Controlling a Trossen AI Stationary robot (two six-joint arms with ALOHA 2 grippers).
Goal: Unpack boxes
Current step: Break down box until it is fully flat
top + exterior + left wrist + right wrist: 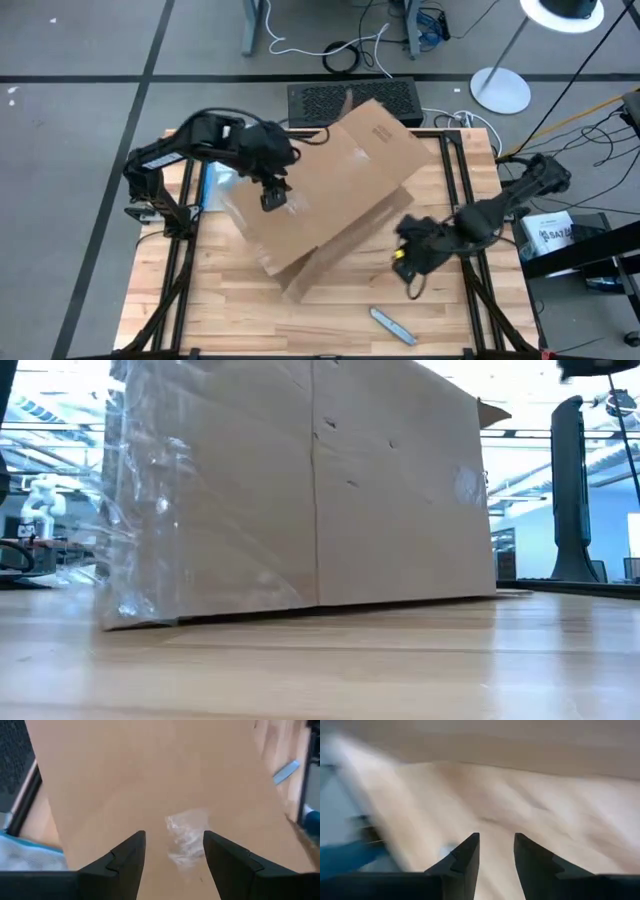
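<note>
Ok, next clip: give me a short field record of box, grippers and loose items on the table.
box: brown cardboard carton, taped, mid-table, lying askew
left gripper: over the carton's left part, fingers apart, nothing between them
right gripper: at the carton's right edge, fingers apart, empty
loose items: small grey-blue tool on the wooden table, clear plastic pouch left of the carton

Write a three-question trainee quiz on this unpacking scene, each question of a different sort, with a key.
1. True or false: the cardboard box lies under the left gripper.
2. Which small tool lies on the table's near edge? A utility knife; B scissors; C tape roll.
3. Fill in: the right gripper, beside the box, has its fingers ____.

Key: 1 true. 2 A. 3 open.
</note>
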